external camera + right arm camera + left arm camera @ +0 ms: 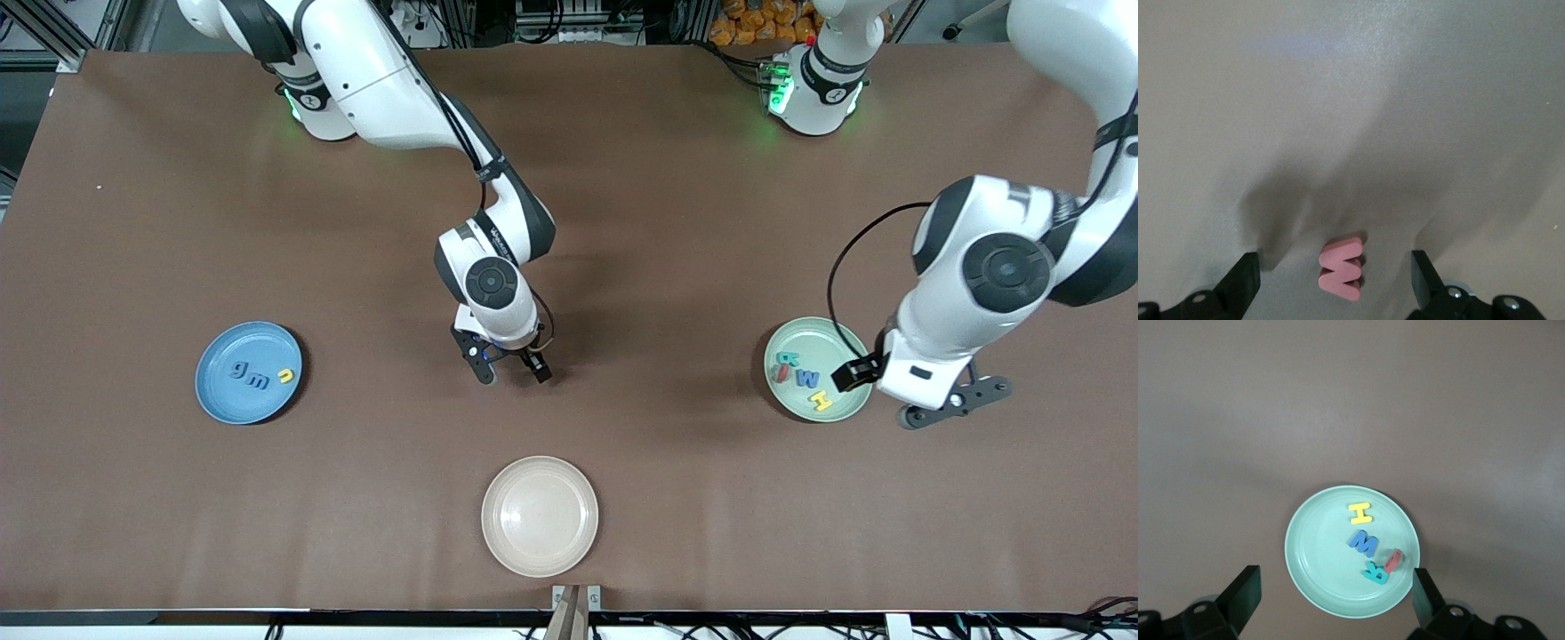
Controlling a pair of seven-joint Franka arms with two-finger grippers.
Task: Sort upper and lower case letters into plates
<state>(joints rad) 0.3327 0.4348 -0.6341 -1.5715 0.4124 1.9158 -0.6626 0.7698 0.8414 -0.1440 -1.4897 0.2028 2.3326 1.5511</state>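
The blue plate (218, 391) toward the right arm's end holds three letters: a blue g (240, 369), a blue m (259, 382) and a yellow u (284, 376). The mint green plate (805, 342) (1321, 550) holds a yellow H (1360, 513), blue M (1365, 543), teal K (1377, 572) and a red letter (1393, 560). My left gripper (880, 396) (1336, 593) hangs open and empty over that plate's edge. My right gripper (514, 373) (1335, 272) stands open, low over mid-table, with a pink W-shaped letter (1341, 269) lying flat between its fingers.
An empty cream-beige plate (540, 516) sits near the table's front edge, nearer to the front camera than the right gripper. Bare brown table (667, 267) lies between the plates.
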